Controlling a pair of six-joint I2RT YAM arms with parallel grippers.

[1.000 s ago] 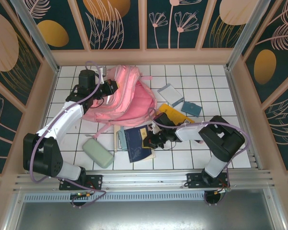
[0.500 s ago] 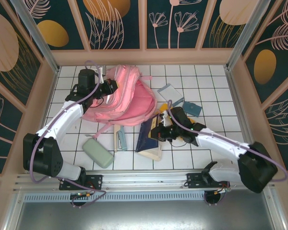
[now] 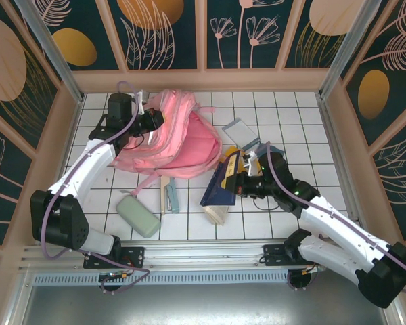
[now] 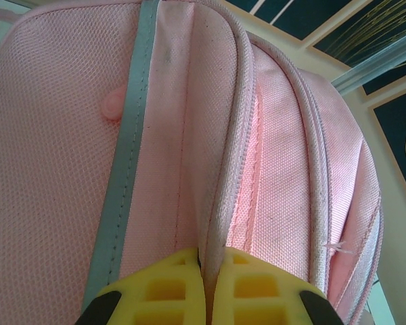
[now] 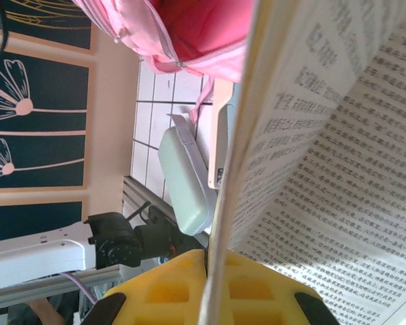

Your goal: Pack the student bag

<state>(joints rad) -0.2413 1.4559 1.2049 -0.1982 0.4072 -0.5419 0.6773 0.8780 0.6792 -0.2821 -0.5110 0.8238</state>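
The backpack [image 3: 176, 139] is lying at the back left of the tabletop [image 3: 304, 115], a book [image 3: 218, 186] is tilting up before it to the right, and a case [image 3: 138, 215] is lying left of the book

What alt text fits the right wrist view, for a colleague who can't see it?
The right end effector is clamped on the edge of an open book, whose printed page covers the right side. Past it, the student bag sits at the top with its darker pink inside showing, and a pale green case lies on the white tiled table.
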